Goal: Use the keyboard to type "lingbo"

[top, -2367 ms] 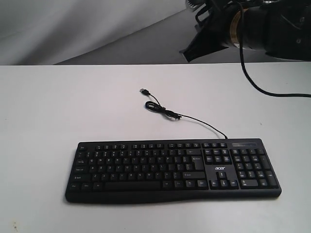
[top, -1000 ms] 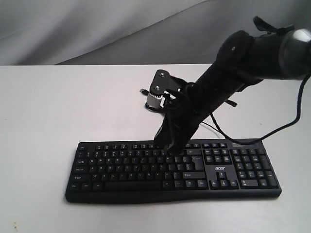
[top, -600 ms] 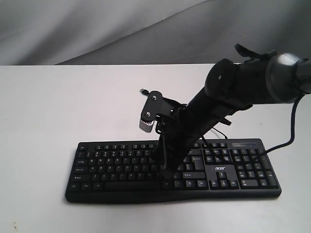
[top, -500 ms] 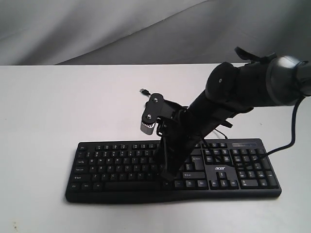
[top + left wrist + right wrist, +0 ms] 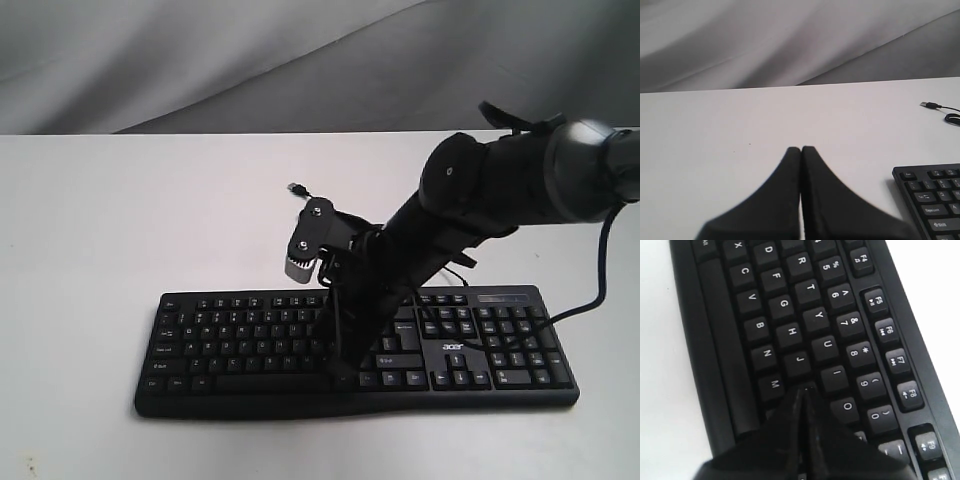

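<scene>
The black keyboard [image 5: 250, 330] lies on the white table, its "acer" logo [image 5: 452, 346] at the right. My right gripper [image 5: 342, 362] comes down at a slant from the right and is shut, tips together on the letter keys. In the right wrist view the right gripper [image 5: 805, 389] touches the keyboard [image 5: 785, 305] just past the J key [image 5: 800, 360], between M [image 5: 774, 385] and I [image 5: 836, 373], and hides the key under it. Over bare table my left gripper [image 5: 801, 149] is shut and empty, with the keyboard's corner [image 5: 935, 200] off to one side.
The keyboard's thin black cable ends in a USB plug [image 5: 297, 188] behind the keyboard, mostly hidden by the right arm [image 5: 480, 195]. The USB plug [image 5: 927, 105] also shows in the left wrist view. Grey cloth backs the white table [image 5: 100, 220].
The right arm came down from the upper right onto the keyboard. Its shut tips moved from the top rows toward the lower letter rows, then barely shifted.
</scene>
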